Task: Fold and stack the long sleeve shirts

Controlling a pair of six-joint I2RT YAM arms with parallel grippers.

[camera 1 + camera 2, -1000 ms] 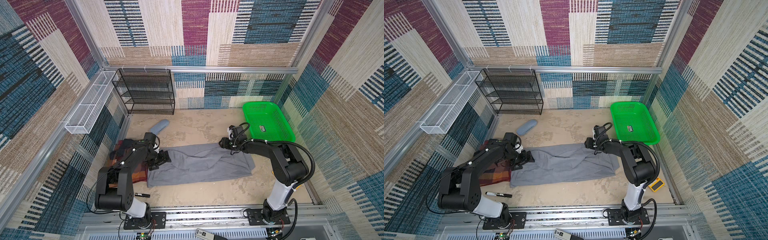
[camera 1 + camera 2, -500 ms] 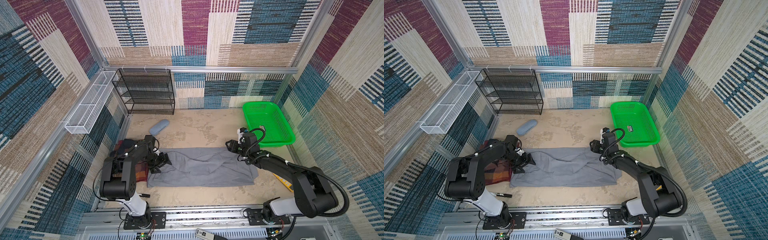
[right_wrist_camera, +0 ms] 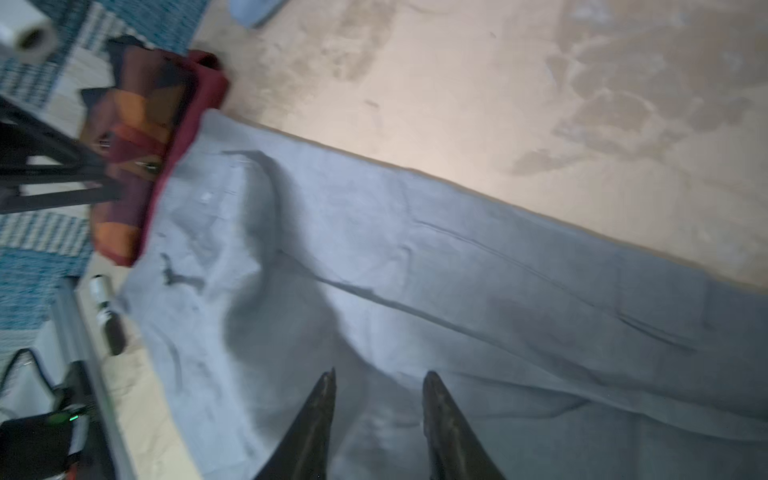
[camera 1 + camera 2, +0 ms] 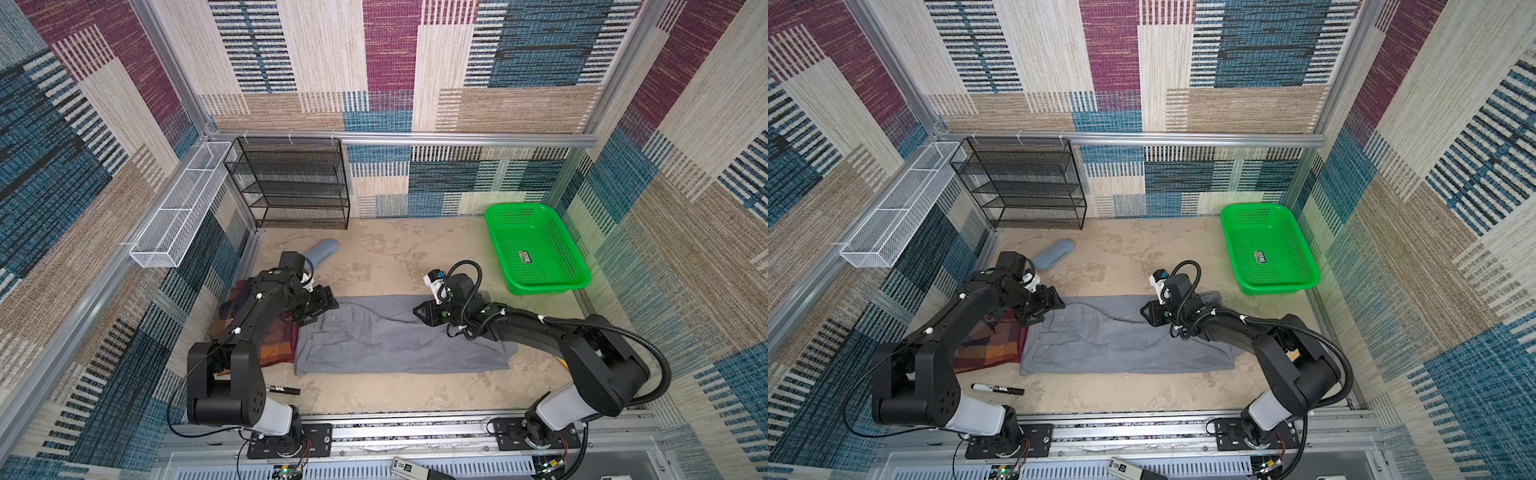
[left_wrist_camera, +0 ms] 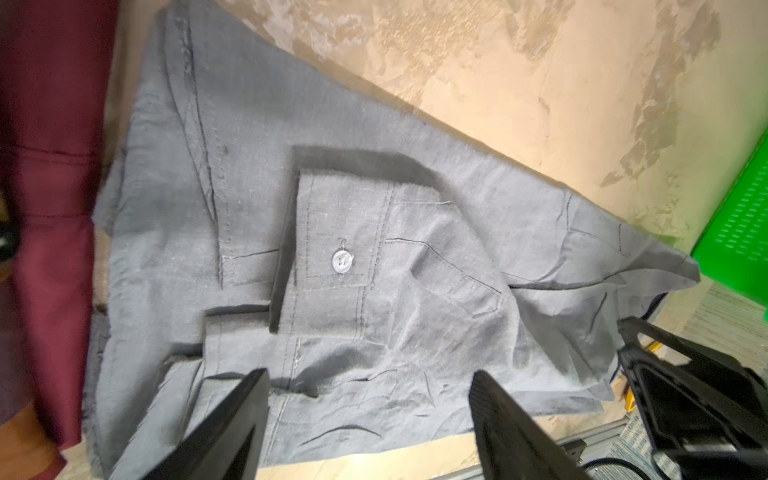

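Observation:
In both top views the grey long sleeve shirt (image 4: 395,345) (image 4: 1121,345) lies flat as a long strip across the floor. A buttoned cuff (image 5: 340,262) rests on top of it. The plaid long sleeve shirt (image 4: 278,349) (image 4: 988,345) lies bunched against its left end, partly under my left arm. My left gripper (image 4: 328,307) (image 5: 369,374) hovers open over the grey shirt's far left corner, holding nothing. My right gripper (image 4: 417,311) (image 3: 381,374) stands low over the middle of the far edge, jaws narrowly parted above the grey shirt (image 3: 457,270).
A green basket (image 4: 536,249) stands at the back right. A black wire shelf (image 4: 291,187) and a white wire basket (image 4: 178,224) line the back left. A blue-grey case (image 4: 322,251) lies behind my left arm. A black marker (image 4: 996,388) lies near the front.
My right arm has swung left from the shirt's far right corner to the middle of its far edge, and its jaws have narrowed. The left gripper stayed at the left end and narrowed slightly.

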